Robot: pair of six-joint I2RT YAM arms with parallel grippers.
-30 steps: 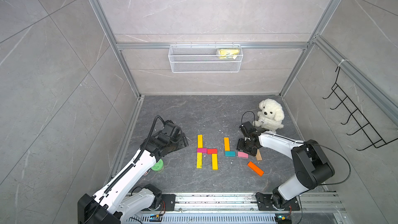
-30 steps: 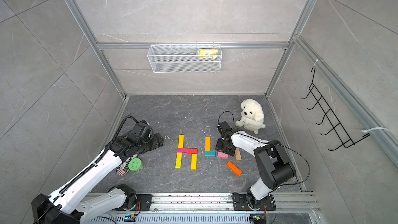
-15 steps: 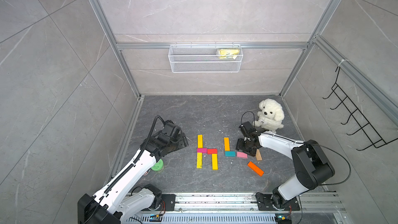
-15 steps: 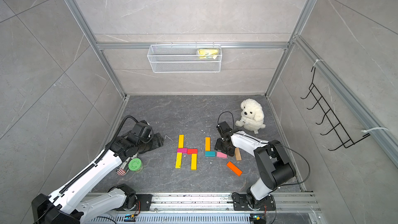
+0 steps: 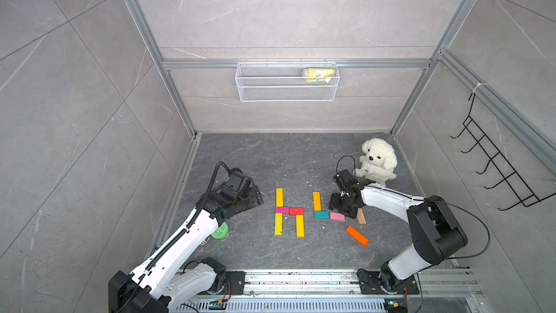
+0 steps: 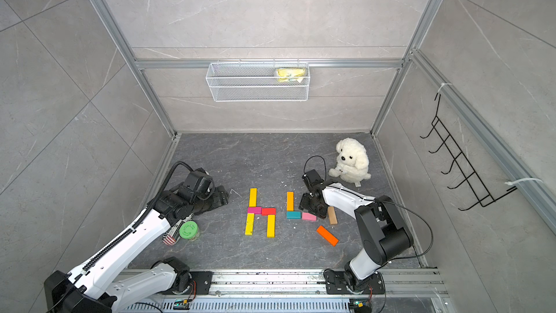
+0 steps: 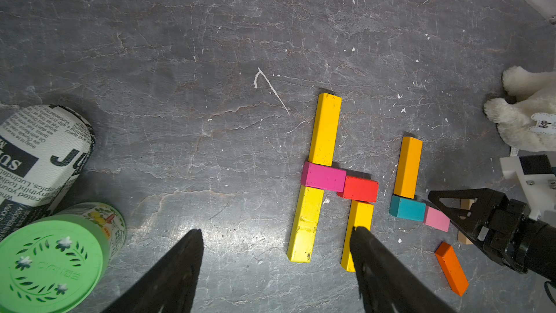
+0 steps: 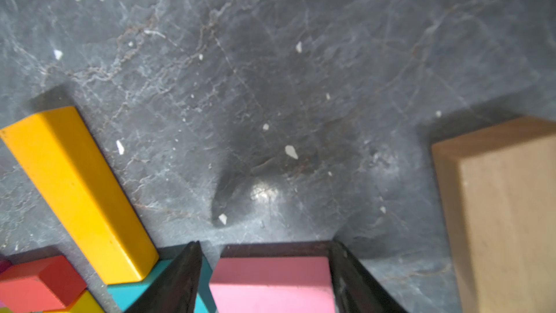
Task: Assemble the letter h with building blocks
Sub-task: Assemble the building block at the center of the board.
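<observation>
Smooth, square-edged painted wooden building blocks (image 5: 288, 212) lie flat on the dark, veined, stone-look table (image 5: 270, 161). Yellow bars (image 5: 279, 197), a magenta block (image 5: 281, 210) and a red block (image 5: 296, 211) form one cluster. Beside it an amber bar (image 5: 316, 201) meets a teal block (image 5: 321, 214). The right claw (image 8: 264, 243) straddles the matte pink block (image 8: 270, 284) just beside the teal one, its black jaws part open around both ends. The left claw (image 7: 276, 230) hangs wide open and empty above the table.
</observation>
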